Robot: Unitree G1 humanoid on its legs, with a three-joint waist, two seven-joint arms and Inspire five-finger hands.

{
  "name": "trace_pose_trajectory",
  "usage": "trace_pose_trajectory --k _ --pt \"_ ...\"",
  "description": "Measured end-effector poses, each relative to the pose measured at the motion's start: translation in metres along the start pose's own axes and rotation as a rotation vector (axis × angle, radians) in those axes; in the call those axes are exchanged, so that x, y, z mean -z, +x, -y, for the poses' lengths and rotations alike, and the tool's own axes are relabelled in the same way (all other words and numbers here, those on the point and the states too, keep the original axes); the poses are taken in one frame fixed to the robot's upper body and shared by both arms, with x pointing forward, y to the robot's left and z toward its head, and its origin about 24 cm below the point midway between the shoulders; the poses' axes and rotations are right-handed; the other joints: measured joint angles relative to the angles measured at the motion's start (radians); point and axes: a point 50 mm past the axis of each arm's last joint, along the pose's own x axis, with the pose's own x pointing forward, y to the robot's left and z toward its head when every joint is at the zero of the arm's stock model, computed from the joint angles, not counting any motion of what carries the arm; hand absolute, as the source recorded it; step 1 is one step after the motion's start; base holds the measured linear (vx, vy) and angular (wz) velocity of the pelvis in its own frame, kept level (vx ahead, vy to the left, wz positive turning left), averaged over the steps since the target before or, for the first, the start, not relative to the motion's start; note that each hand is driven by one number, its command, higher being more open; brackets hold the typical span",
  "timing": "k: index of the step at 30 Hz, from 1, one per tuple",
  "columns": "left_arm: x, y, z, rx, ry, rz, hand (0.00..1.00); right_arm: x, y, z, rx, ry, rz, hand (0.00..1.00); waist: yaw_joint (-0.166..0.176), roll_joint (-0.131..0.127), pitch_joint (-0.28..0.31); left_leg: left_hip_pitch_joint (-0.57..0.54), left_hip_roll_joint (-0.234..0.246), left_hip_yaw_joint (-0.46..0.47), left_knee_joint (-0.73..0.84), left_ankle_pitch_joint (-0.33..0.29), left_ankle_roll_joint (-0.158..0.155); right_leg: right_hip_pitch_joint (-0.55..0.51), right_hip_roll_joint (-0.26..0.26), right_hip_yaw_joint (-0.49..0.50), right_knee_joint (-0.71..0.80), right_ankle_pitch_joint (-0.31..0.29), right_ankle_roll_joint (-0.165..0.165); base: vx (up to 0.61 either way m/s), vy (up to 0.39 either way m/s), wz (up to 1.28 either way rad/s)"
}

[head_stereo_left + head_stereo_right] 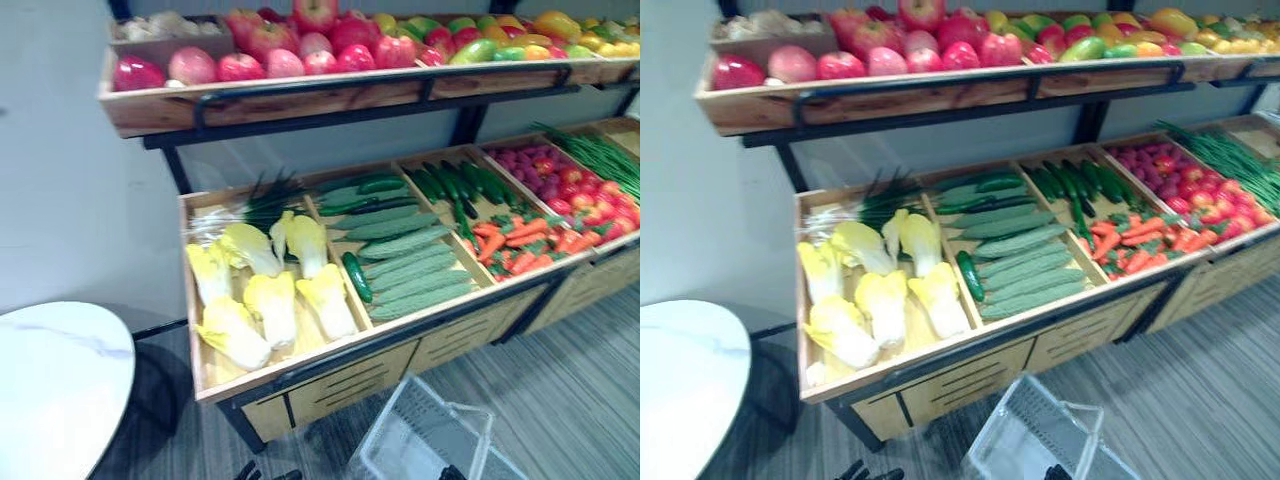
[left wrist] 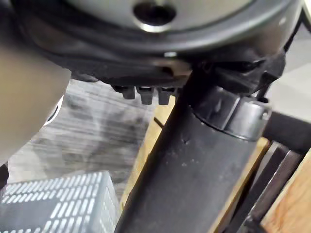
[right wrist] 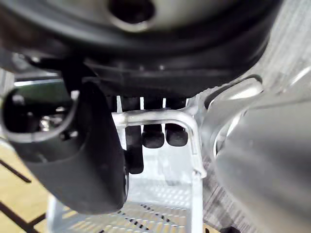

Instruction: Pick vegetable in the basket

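A white slotted basket [image 1: 425, 440] hangs low in front of the wooden vegetable stand [image 1: 330, 365]. In the right wrist view my right hand [image 3: 153, 138] has its fingers curled round the basket's wire handle [image 3: 160, 116], thumb beside it. The lower bins hold pale cabbages [image 1: 270, 300], long cucumbers [image 1: 410, 265], carrots [image 1: 520, 240] and red radishes [image 1: 575, 190]. My left hand [image 2: 146, 94] hangs by the stand's front, its fingers relaxed and holding nothing; its fingertips [image 1: 250, 472] peek in at the bottom edge of the left eye view. The basket's corner [image 2: 63, 204] lies below it.
An upper shelf [image 1: 300, 100] of apples and mixed fruit overhangs the back of the bins. A round white table [image 1: 50, 390] stands at the left. Green beans [image 1: 600, 155] fill the far right bin. Grey plank floor lies before the stand.
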Motion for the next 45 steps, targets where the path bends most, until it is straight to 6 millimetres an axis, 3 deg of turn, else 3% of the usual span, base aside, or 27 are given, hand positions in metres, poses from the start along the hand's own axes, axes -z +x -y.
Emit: trace_pose_trajectory --k 2,3,4,8,11,15,16,21,23,24,25,27,30,31,33,35,38,40,45 --pt "-0.005 -0.004 -0.011 -0.03 -0.001 0.015 1.0 0.015 0.0 -0.006 -0.011 0.023 -0.036 0.0 0.002 -0.026 -0.001 -0.015 0.009 -0.042 0.0 0.003 -0.004 -0.004 0.047 0.092 -0.122 -0.002 0.002 -0.05 -0.075 1.11" --pt "-0.006 -0.009 -0.023 -0.065 -0.019 0.028 1.0 0.024 0.0 -0.011 -0.021 0.035 -0.064 0.0 0.005 -0.071 -0.007 -0.019 -0.008 -0.046 0.0 0.015 -0.012 -0.008 0.041 0.113 -0.219 0.084 0.0 0.0 -0.148 0.56" --pt "0.0 -0.013 -0.031 -0.112 -0.057 0.019 1.0 0.028 0.0 -0.013 -0.019 0.04 -0.078 0.0 0.015 -0.082 -0.011 -0.019 -0.006 -0.049 0.0 0.026 -0.018 0.006 0.041 0.112 -0.247 0.075 0.013 0.05 -0.152 0.34" --pt "0.011 -0.019 -0.038 -0.168 -0.198 0.046 1.0 0.023 0.001 -0.018 -0.031 0.033 -0.074 0.0 0.022 -0.07 -0.012 -0.024 0.004 -0.046 0.0 0.021 -0.033 0.051 0.059 0.105 -0.346 0.081 0.015 0.11 -0.117 -0.03" --pt "0.017 -0.018 -0.032 -0.185 -0.308 0.089 1.0 0.015 0.003 -0.014 -0.016 0.023 -0.064 0.0 0.024 -0.039 -0.016 -0.024 0.006 -0.05 0.0 0.014 -0.044 0.073 0.062 0.095 -0.386 0.081 0.016 0.07 -0.046 0.04" --pt "0.003 -0.019 -0.038 -0.25 -0.43 0.247 1.0 0.015 0.004 -0.018 -0.027 -0.013 -0.069 0.0 0.041 -0.036 -0.022 -0.024 0.011 -0.056 0.0 0.014 -0.048 0.083 0.076 0.082 -0.398 0.077 0.02 0.07 -0.046 0.12" --pt "-0.042 -0.039 -0.073 -0.528 -0.514 0.547 1.0 0.014 0.004 -0.022 -0.039 -0.052 -0.083 0.0 0.042 -0.038 -0.024 -0.022 0.019 -0.061 0.0 0.02 -0.058 0.081 0.083 0.071 -0.369 0.077 0.019 0.05 -0.038 0.23" --pt "-0.052 -0.05 -0.089 -0.602 -0.606 0.64 1.0 0.011 0.004 -0.019 -0.034 -0.051 -0.081 0.0 0.044 -0.028 -0.024 -0.025 0.022 -0.066 0.0 0.021 -0.058 0.068 0.084 0.073 -0.351 0.077 0.018 -0.05 -0.003 0.02" --pt "-0.076 -0.071 -0.114 -0.687 -0.847 0.841 1.0 0.015 0.003 -0.012 -0.033 -0.037 -0.115 0.0 0.045 -0.039 -0.031 -0.022 0.03 -0.066 0.0 0.021 -0.058 0.069 0.089 0.075 -0.347 0.075 0.014 -0.08 -0.022 -0.04" --pt "-0.099 -0.087 -0.13 -0.696 -0.945 0.971 1.0 0.018 0.002 -0.007 -0.032 -0.043 -0.13 0.0 0.052 -0.043 -0.033 -0.021 0.035 -0.06 -0.001 0.02 -0.06 0.069 0.09 0.077 -0.347 0.073 0.008 -0.08 -0.031 -0.06" --pt "-0.113 -0.095 -0.136 -0.685 -0.966 1.034 1.0 0.019 0.001 -0.005 -0.031 -0.042 -0.13 0.0 0.06 -0.043 -0.034 -0.022 0.036 -0.054 -0.001 0.017 -0.063 0.068 0.091 0.079 -0.349 0.071 0.006 -0.08 -0.03 -0.13" --pt "-0.167 -0.123 -0.142 -0.532 -0.942 1.237 1.0 0.02 -0.002 0.005 -0.028 -0.022 -0.124 0.0 0.084 -0.036 -0.039 -0.025 0.038 -0.034 -0.001 0.011 -0.056 0.069 0.089 0.088 -0.358 0.071 0.005 -0.09 -0.015 -0.11" --pt "-0.228 -0.143 -0.117 -0.285 -0.797 1.334 1.0 0.02 -0.004 0.011 -0.024 -0.02 -0.112 0.0 0.105 -0.02 -0.049 -0.023 0.038 0.005 -0.001 0.011 -0.056 0.069 0.081 0.096 -0.366 0.068 0.002 -0.06 0.011 -0.1" --pt "-0.251 -0.148 -0.098 -0.187 -0.701 1.343 1.0 0.02 -0.004 0.011 -0.027 -0.024 -0.106 0.0 0.106 -0.013 -0.055 -0.024 0.038 0.016 -0.001 0.011 -0.056 0.069 0.079 0.097 -0.371 0.067 0.0 -0.03 0.024 -0.08" --pt "-0.275 -0.152 -0.068 -0.063 -0.595 1.338 1.0 0.021 -0.005 0.011 -0.028 -0.025 -0.1 0.0 0.107 -0.008 -0.066 -0.024 0.038 0.033 -0.001 0.011 -0.056 0.069 0.076 0.098 -0.376 0.067 -0.001 0.0 0.02 -0.05" --pt "-0.298 -0.157 -0.019 0.093 -0.415 1.296 1.0 0.025 -0.006 0.01 -0.039 -0.043 -0.104 0.0 0.106 -0.016 -0.093 -0.026 0.036 0.05 -0.001 0.007 -0.053 0.068 0.075 0.113 -0.388 0.072 0.002 0.04 0.028 -0.17" --pt "-0.303 -0.159 0.033 0.216 -0.215 1.225 1.0 0.031 -0.007 0.007 -0.047 -0.04 -0.114 0.0 0.104 -0.032 -0.117 -0.026 0.034 0.069 0.0 0.007 -0.061 0.065 0.076 0.137 -0.399 0.081 -0.001 0.09 0.027 -0.22" --pt "-0.296 -0.152 0.067 0.292 -0.104 1.134 1.0 0.032 -0.007 0.006 -0.049 -0.037 -0.114 0.0 0.097 -0.034 -0.121 -0.021 0.034 0.087 0.005 0.017 -0.071 0.065 0.078 0.156 -0.398 0.093 -0.017 0.08 0.019 -0.06" --pt "-0.28 -0.138 0.091 0.341 -0.035 1.024 1.0 0.034 -0.008 0.008 -0.043 -0.036 -0.119 0.0 0.098 -0.026 -0.132 -0.01 0.054 0.094 0.007 0.025 -0.077 0.067 0.097 0.162 -0.386 0.111 -0.032 0.05 -0.016 0.04"
